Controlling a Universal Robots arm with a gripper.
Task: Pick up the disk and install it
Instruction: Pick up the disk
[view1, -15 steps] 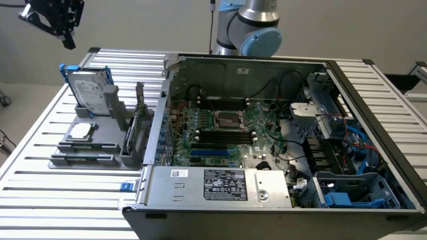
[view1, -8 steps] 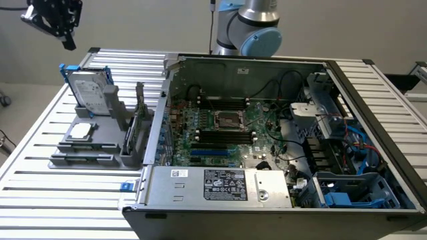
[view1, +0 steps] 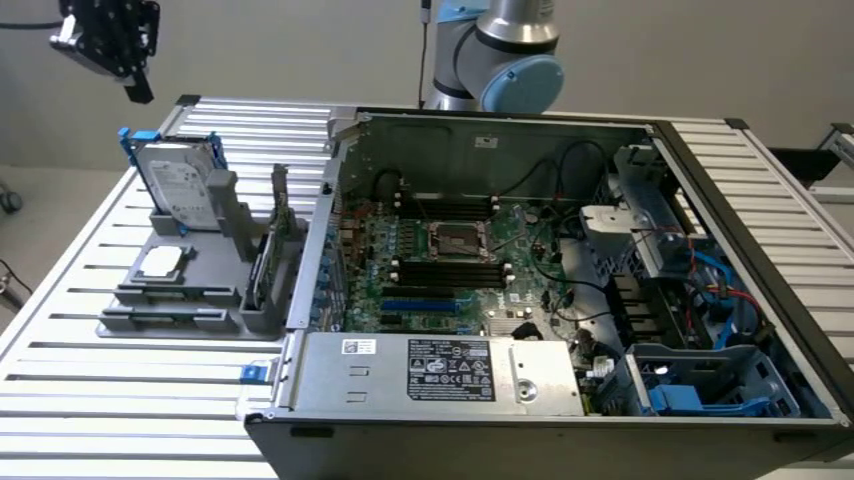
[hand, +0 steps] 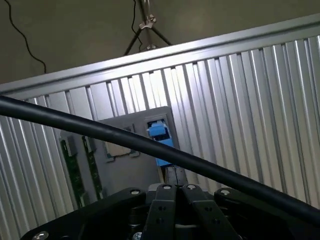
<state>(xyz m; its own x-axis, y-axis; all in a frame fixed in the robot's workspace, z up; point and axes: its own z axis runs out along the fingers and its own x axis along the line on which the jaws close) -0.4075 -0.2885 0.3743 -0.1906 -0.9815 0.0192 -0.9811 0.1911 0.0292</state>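
The disk, a silver-grey drive with a white label in a blue carrier, stands upright in the grey holder at the exterior view's left. My gripper hangs high above and slightly left of it, well clear, fingers shut on nothing. In the wrist view the shut gripper points down toward the holder. The disk's blue carrier shows edge-on just beyond the fingertips.
A small silver chip lies on the holder and a thin dark card stands upright at its right side. The open computer case fills the slatted table's middle and right. A black cable crosses the wrist view.
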